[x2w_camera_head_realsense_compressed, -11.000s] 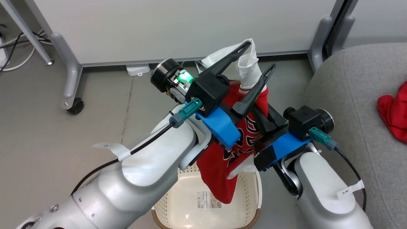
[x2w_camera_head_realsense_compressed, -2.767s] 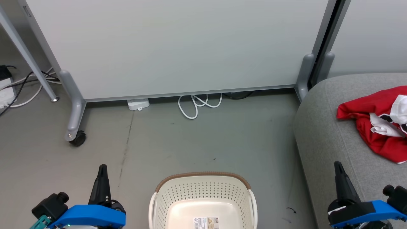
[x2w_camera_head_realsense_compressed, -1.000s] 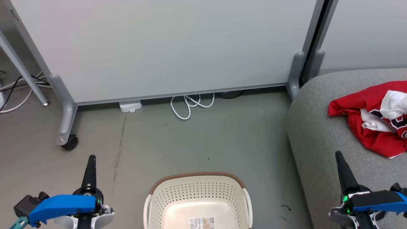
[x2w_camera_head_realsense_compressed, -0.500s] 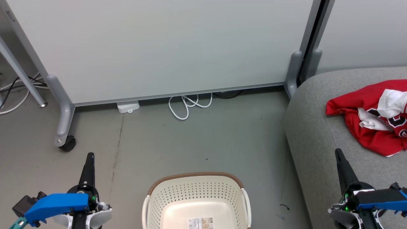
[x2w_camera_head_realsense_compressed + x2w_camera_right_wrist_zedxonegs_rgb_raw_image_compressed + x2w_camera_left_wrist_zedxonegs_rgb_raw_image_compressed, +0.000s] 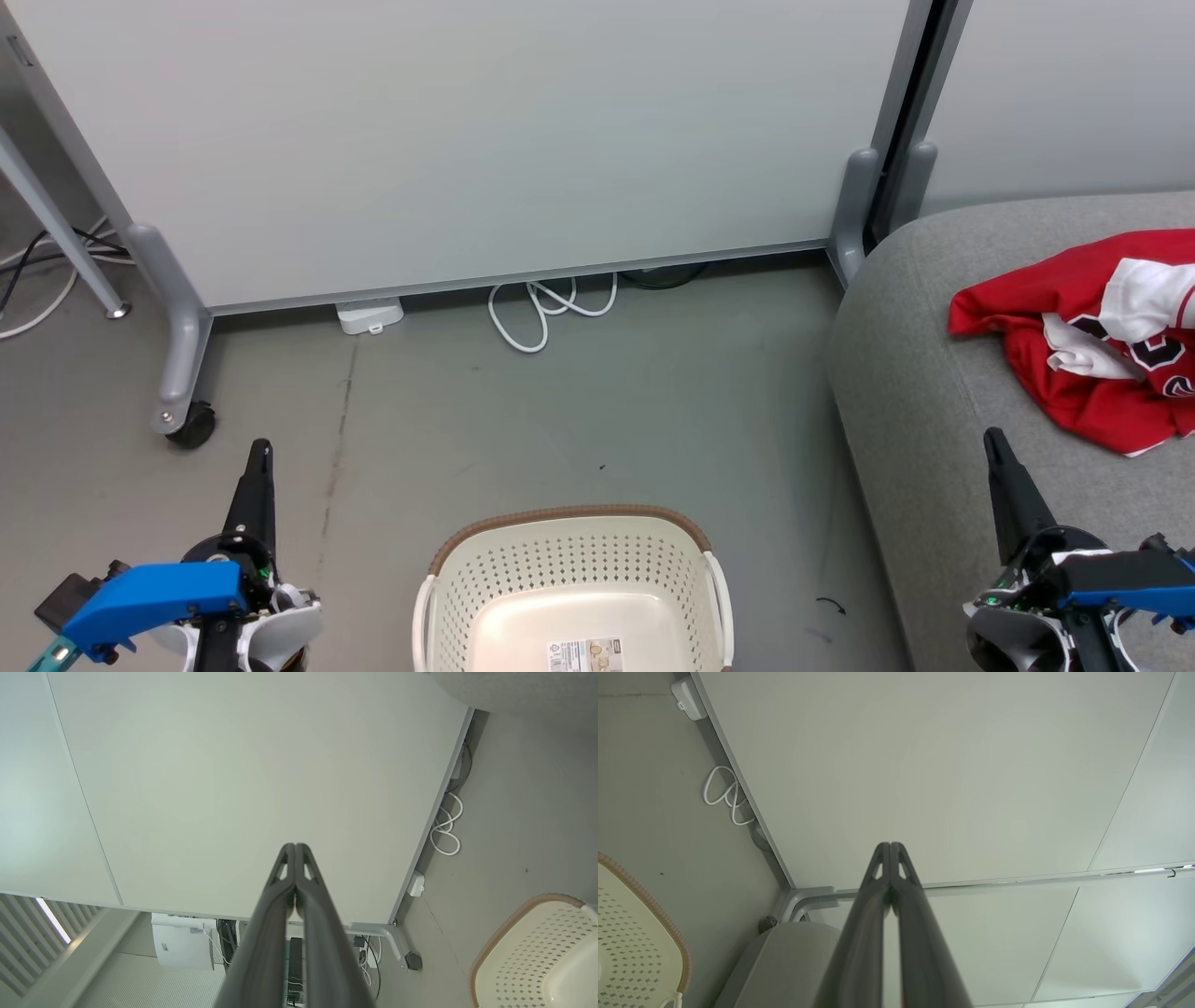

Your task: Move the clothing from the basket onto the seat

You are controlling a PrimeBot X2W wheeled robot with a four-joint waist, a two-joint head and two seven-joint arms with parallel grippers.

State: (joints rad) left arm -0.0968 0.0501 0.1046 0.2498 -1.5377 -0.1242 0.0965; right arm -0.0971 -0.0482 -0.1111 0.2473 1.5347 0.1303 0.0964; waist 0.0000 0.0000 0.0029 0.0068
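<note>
The clothing point(image 5: 1074, 373) lies in a crumpled red heap on the seat point(image 5: 934, 401), a light-grey sofa at the right; white trim and black lettering show on the jersey point(image 5: 1153, 350). The cream basket point(image 5: 569, 560) with its brown rim stands on the floor at bottom centre, holding nothing but the label on its bottom. My left gripper point(image 5: 260, 453) is shut and held low at the left of the basket. My right gripper point(image 5: 991, 439) is shut over the seat's front edge, short of the clothing. Both wrist views show the fingers point(image 5: 890, 845) point(image 5: 295, 847) pressed together with nothing held.
A pale partition wall point(image 5: 467, 140) stands behind on grey legs with a castor point(image 5: 191, 425). A coiled white cable point(image 5: 546, 308) and a white adapter point(image 5: 369, 315) lie at its foot. Grey floor point(image 5: 560, 411) stretches between the wall, basket and seat.
The head camera has drifted, sliding the whole scene a little left. Both grippers stay shut and low. The clothing lies still on the seat.
</note>
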